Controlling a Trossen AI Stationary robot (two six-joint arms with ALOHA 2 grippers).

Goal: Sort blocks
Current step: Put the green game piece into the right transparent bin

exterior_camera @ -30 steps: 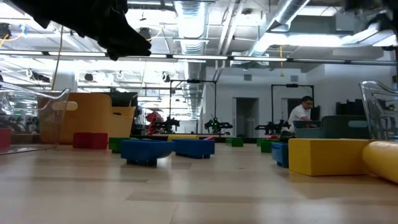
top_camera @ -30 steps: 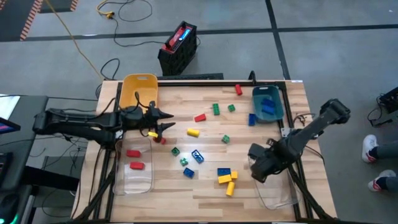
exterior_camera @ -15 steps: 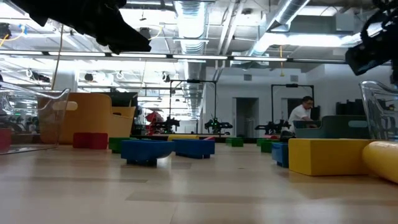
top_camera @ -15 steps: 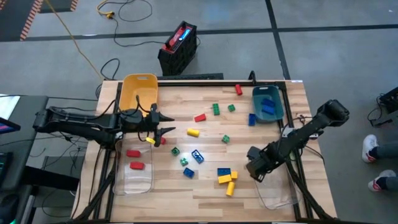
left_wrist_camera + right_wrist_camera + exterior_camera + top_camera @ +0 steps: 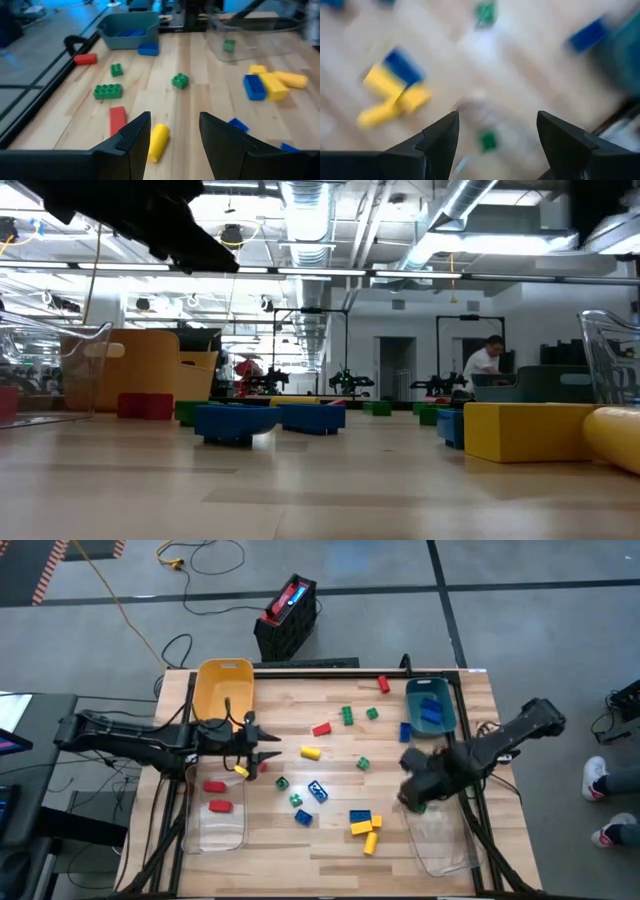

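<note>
Loose blocks lie on the wooden table: a yellow one [image 5: 310,752], a red one [image 5: 321,728], greens [image 5: 347,716], and a blue and yellow cluster [image 5: 362,822]. My left gripper [image 5: 272,743] hovers open at the table's left and points right. In its wrist view [image 5: 175,117] the yellow block [image 5: 159,142] lies on the table ahead of the fingers, apart from them. My right gripper [image 5: 414,796] points down, open, above the near right clear bin [image 5: 440,845]. In its blurred wrist view [image 5: 497,116] a green block [image 5: 487,140] lies below, clear of the fingers.
A yellow bin [image 5: 222,685] stands far left, and a teal bin [image 5: 430,705] holding blue blocks far right. A clear bin [image 5: 215,810] near left holds two red blocks. Black rails run along the table's left and right edges. A person sits far off in the room [image 5: 487,360].
My right gripper has risen and drawn toward the table's far edge, staying over the near right clear bin.
</note>
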